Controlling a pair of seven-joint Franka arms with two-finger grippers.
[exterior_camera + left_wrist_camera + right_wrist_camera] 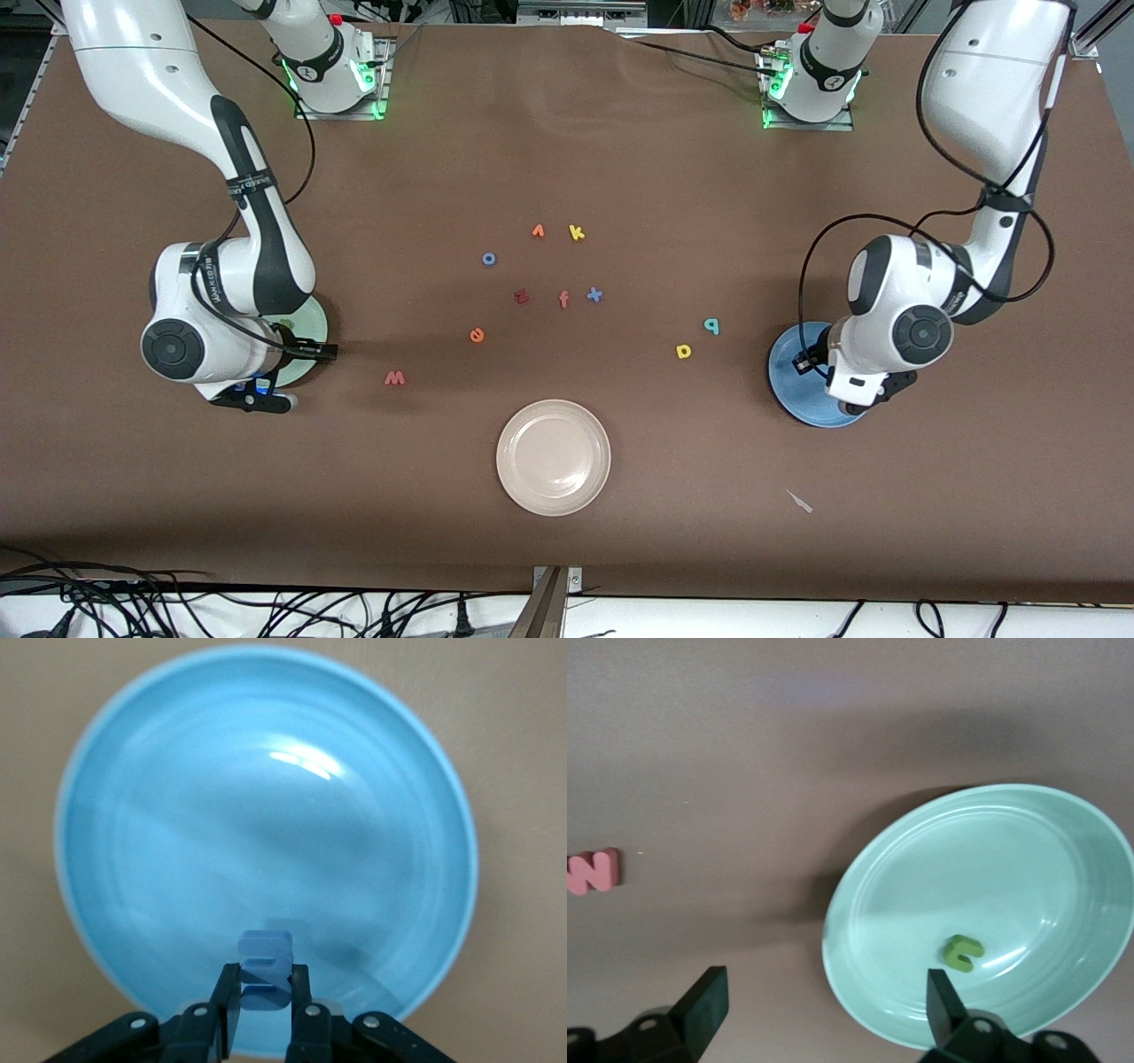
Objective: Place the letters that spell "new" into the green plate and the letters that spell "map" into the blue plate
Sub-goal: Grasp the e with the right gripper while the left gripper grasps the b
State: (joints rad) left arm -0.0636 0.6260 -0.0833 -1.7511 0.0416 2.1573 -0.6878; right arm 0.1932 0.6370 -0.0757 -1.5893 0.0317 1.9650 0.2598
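Your worktop [567,159] is brown, with both arms reaching down at its two ends. Your beige plate [554,456] lies nearest the front camera, midway between the arms. The green plate [983,912] sits at the right arm's end, the blue plate [266,815] at the left arm's end.

Your right end effector [824,1010] hangs over the green plate's edge, fingers spread wide and released; the green n [963,951] lies in that plate. Your left end effector [266,1005] is over the blue plate, clenched on the blue m [266,967].

On the worktop between the plates you have the red-pink w [395,378] and orange e [477,335] toward the right arm's end, the yellow a [683,351] and teal p [711,326] near the blue plate. Farther from the camera lie a dark red z [522,297], orange-pink f [563,299], blue x [594,295], blue o [489,259], yellow k [577,233] and another orange letter [538,231].
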